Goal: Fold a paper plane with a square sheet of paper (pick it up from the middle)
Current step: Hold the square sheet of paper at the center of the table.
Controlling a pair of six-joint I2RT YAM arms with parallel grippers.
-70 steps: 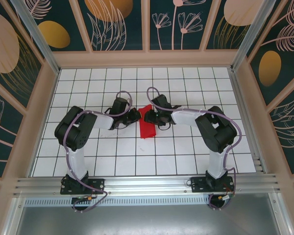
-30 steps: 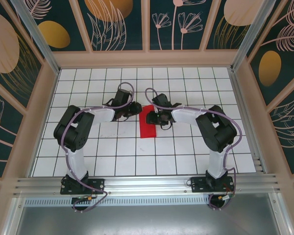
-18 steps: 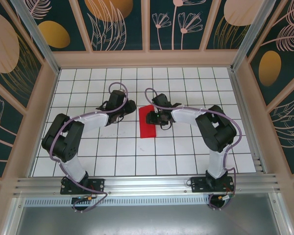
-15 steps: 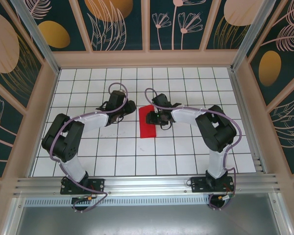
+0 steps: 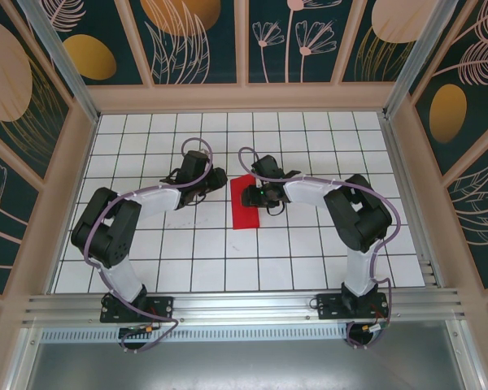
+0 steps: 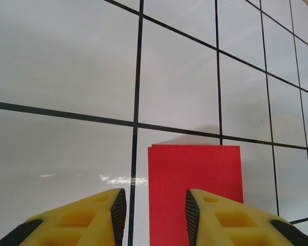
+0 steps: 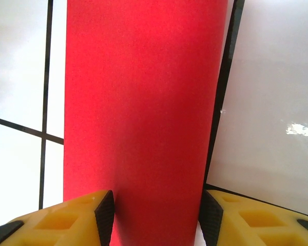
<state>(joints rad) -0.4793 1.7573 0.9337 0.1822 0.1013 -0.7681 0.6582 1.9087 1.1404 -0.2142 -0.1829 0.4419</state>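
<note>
Now left claw [image 6: 154, 212] gapes beside the red sheet [image 5: 244, 210]; right claw [image 7: 156, 215] gapes over it.

Red paper [image 7: 143, 102] flat on white grid table [image 7: 269, 77], between tips of parted pincer [image 7: 156, 210]

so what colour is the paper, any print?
Plain bright red paper, no print; shows best in the right wrist view.

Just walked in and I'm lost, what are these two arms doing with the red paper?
A red sheet of paper lies flat on the grid table as a narrow rectangle, not yet a plane. The left gripper is open just left of it; the right gripper is open above it, neither holding it.
</note>
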